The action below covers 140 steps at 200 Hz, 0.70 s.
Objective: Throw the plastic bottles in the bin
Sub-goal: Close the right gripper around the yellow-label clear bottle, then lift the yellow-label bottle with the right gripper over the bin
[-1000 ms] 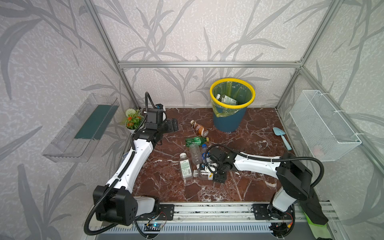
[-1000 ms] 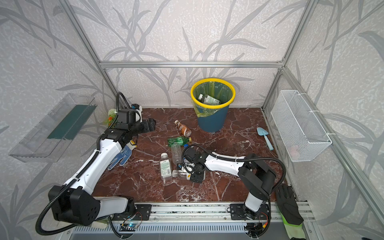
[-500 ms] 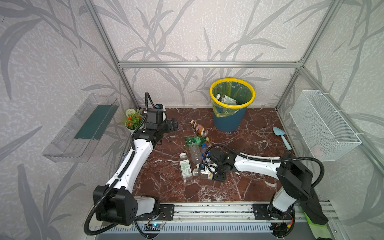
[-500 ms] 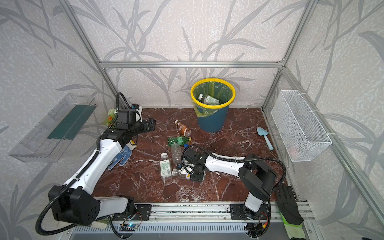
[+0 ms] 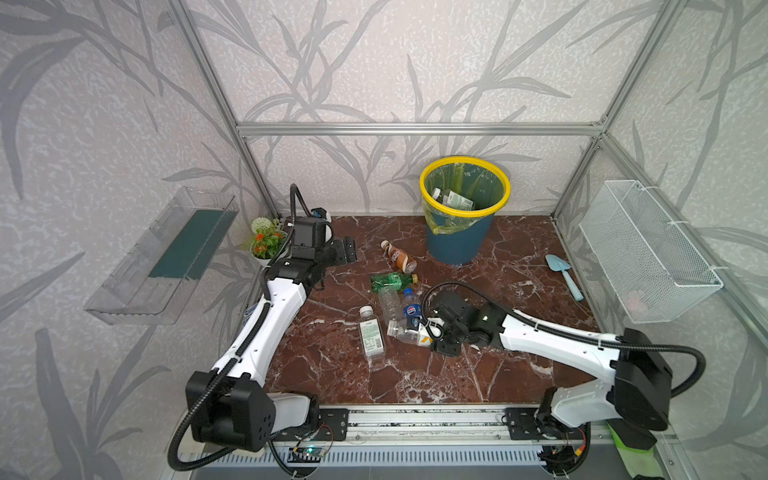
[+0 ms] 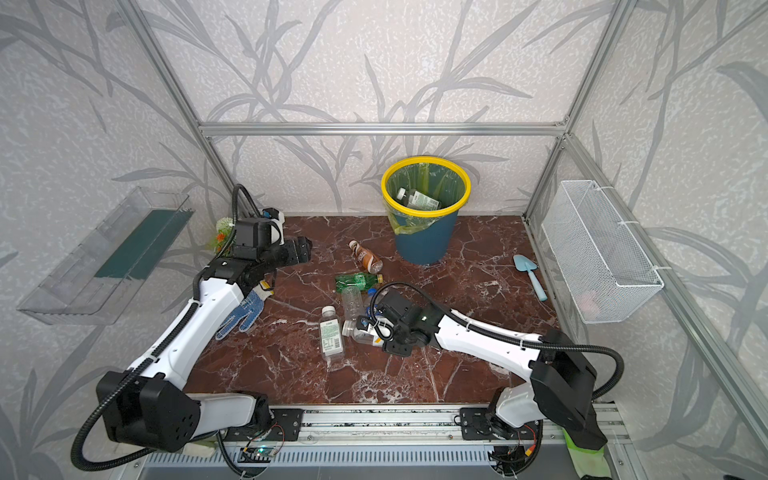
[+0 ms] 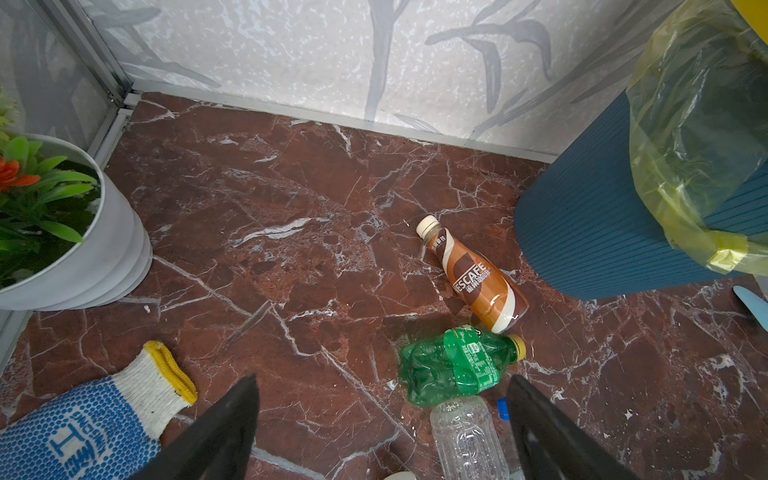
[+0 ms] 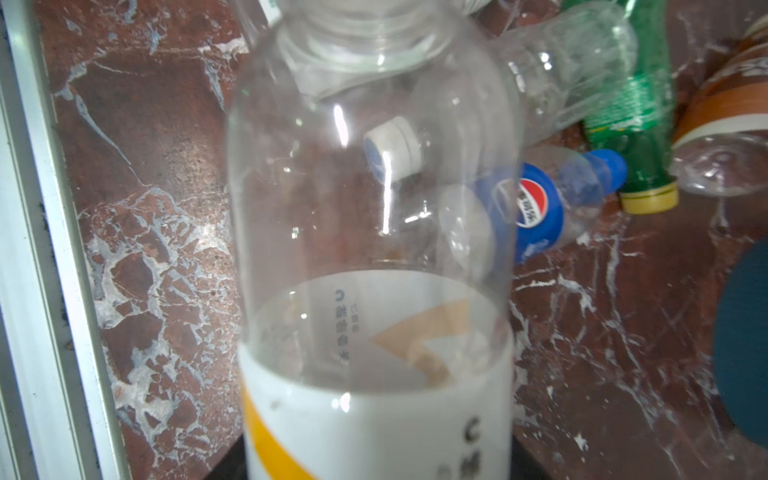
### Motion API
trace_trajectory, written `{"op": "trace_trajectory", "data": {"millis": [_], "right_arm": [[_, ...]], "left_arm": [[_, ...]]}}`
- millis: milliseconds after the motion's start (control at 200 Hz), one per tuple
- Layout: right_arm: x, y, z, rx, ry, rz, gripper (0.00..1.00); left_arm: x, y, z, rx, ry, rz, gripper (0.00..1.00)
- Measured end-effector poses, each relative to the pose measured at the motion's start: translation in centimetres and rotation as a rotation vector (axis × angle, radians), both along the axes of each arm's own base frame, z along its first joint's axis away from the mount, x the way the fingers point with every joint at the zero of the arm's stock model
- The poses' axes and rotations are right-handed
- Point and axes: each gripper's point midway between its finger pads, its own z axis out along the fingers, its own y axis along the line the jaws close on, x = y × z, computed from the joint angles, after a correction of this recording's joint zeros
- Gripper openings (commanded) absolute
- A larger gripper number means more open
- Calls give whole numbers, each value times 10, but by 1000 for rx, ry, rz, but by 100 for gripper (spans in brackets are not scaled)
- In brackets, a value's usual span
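The bin [image 5: 457, 245] [image 6: 422, 245], dark blue with a yellow rim and a bag liner, stands at the back and holds bottles [image 5: 453, 201]. Several plastic bottles lie mid-floor: brown [image 5: 400, 257] [image 7: 473, 278], crushed green [image 5: 390, 281] [image 7: 453, 365], clear [image 5: 390, 300], blue-labelled [image 5: 410, 305] [image 8: 536, 203], and white-capped [image 5: 371, 334]. My right gripper [image 5: 432, 332] [image 6: 386, 332] [image 8: 380, 465] is shut on a clear bottle with a white-and-orange label [image 5: 409, 332] [image 8: 374, 249], low over the floor. My left gripper [image 5: 347, 255] [image 7: 382, 384] hovers open and empty at the back left.
A white flower pot [image 5: 266, 241] [image 7: 83, 257] stands in the back left corner. A blue-dotted glove [image 6: 243, 309] [image 7: 83, 432] lies under the left arm. A light-blue trowel [image 5: 563, 274] lies at the right, below a wire basket [image 5: 648, 249]. A clear shelf [image 5: 166, 253] hangs on the left wall.
My right gripper's jaws have come together onto the white-and-orange-labelled bottle. The left arm has stayed still.
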Motion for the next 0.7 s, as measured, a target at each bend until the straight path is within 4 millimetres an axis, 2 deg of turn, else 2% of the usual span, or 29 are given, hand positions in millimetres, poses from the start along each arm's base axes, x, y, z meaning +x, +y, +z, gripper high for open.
{"op": "trace_trajectory", "data": {"millis": [105,255,485,590,700], "right_arm": [[8,-6,28,87,-77,-52,55],[30,-15,78,294,-215,-159,53],[58,-44,138,561,-433,-347,53],[64,-59,175,677,-572,-414,53],[66,-82,217,815,-744,-487,53]], "left_arm": [[0,0,0,-2,1,-1,92],[0,-1,0,-4,2,-3,92],[-1,-1,-2,-5,9,-7,92],[-2,-2,-2,-8,9,-10,92],[-2,-3,-2,-11,10,-14,92]]}}
